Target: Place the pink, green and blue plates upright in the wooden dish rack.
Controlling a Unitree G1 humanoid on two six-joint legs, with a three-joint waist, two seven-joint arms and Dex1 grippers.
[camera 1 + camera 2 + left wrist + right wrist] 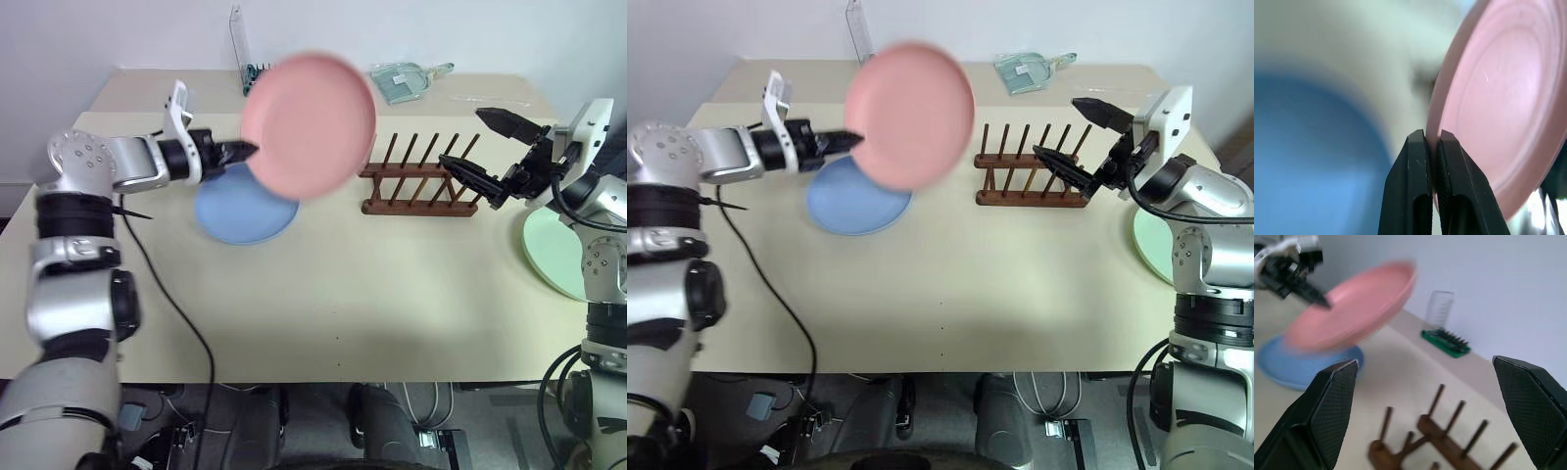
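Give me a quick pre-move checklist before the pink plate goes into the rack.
1. Left gripper shut on pink plate rim: ok.
2. Plate lifted off the table: ok.
3. Wooden dish rack slots empty: ok.
4. Right gripper open, holding nothing: ok.
5. Right gripper out of the way: not ok, it hovers right by the rack.
6. Blue plate and green plate flat on table: ok.

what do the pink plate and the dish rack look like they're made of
The pink plate looks like matte plastic or melamine: even salmon colour, no glare, a thin moulded rim, light enough for the left hand to hold by its edge. Glazed ceramic seems less likely. The dish rack looks like dark reddish-brown stained wood, with thin round pegs on rails.
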